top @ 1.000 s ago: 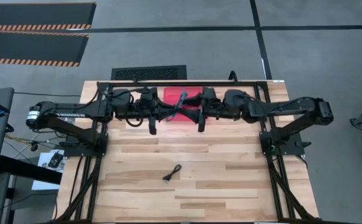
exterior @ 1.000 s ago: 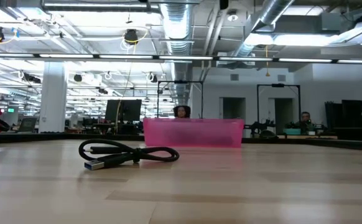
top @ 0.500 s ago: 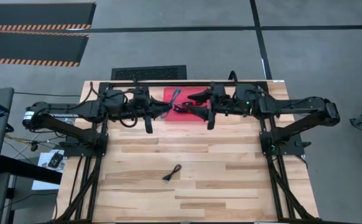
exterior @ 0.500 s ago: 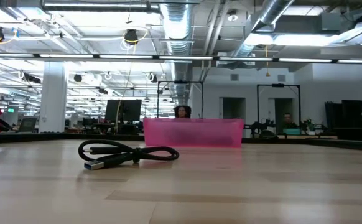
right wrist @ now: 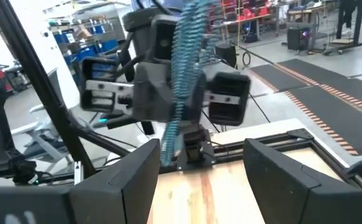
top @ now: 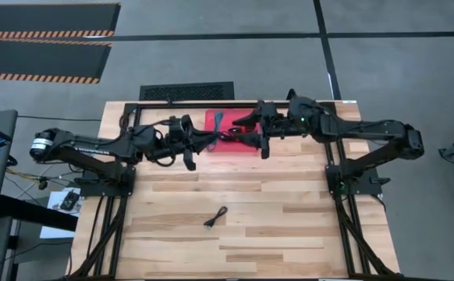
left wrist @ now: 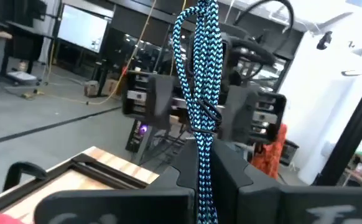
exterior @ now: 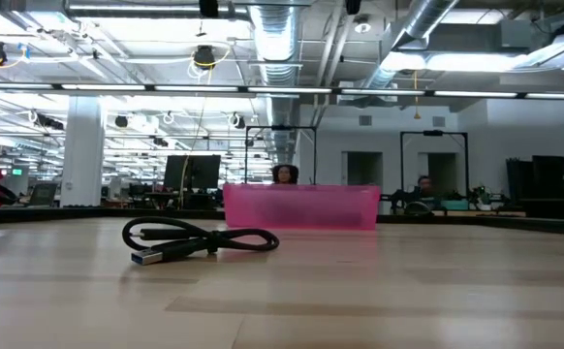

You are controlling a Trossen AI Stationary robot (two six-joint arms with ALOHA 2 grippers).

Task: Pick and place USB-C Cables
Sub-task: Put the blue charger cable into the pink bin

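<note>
Cables are the business here, and the light blue cable [top: 217,123] is the one in play. From above, the left gripper [top: 209,141] now holds it alone over the near-left part of the red tray [top: 228,141]; the right gripper waits beside it near the tray's middle, its fingers spread.

At table level, a black cable [exterior: 199,237] lies coiled on the wood, well in front of the tray [exterior: 299,206], untouched.

From the left wrist, the fingers are clamped on the braided blue cable [left wrist: 201,93], which stands upright.

From the right wrist, open fingers face that cable [right wrist: 182,74].

The handover looks still to come; the right gripper closing on it seems next.
</note>
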